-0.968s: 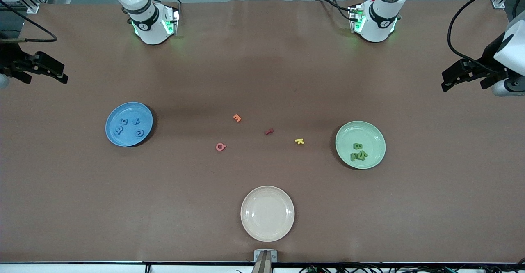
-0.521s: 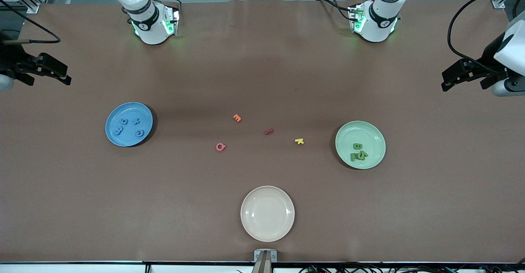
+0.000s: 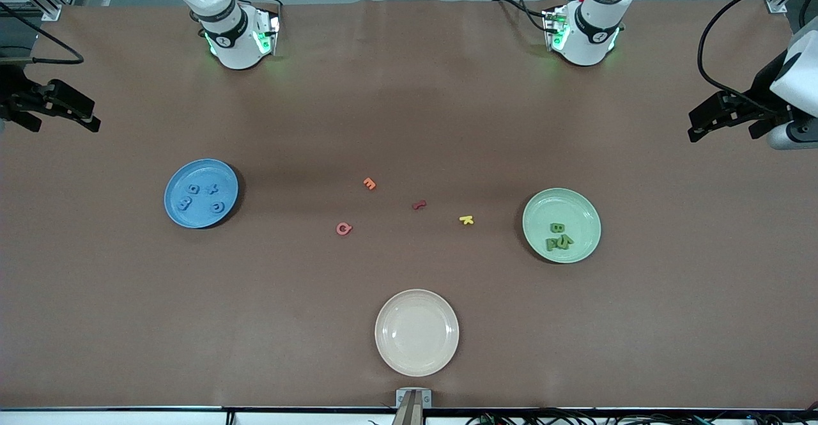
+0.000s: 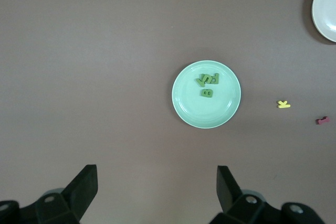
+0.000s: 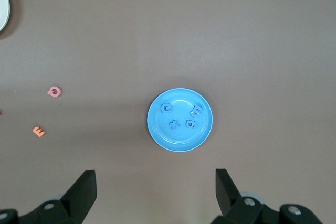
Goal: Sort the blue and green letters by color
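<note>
1. Pretty much nothing on the table has moved in the last second. The only change is the right gripper (image 3: 54,102), which wobbled a bit at its end of the table and is now slightly higher, up in the air with its fingers wide apart and nothing in them.
2. The left gripper (image 3: 725,115) hasn't budged. It's parked high at its own end, fingers apart too, empty.
3. Looking down from the right gripper, the blue letters (image 5: 181,116) are all sitting in the blue plate (image 5: 157,129) below it.
4. Same deal for the left gripper: the green letters (image 4: 208,83) are bunched up in the green plate (image 4: 181,108) underneath.
5. So I'd say the sorting isn't done and both arms are just holding still. The orange, red, pink and yellow letters (image 3: 466,220) are loose mid-table, and the white plate (image 3: 416,364) has nothing in it.
</note>
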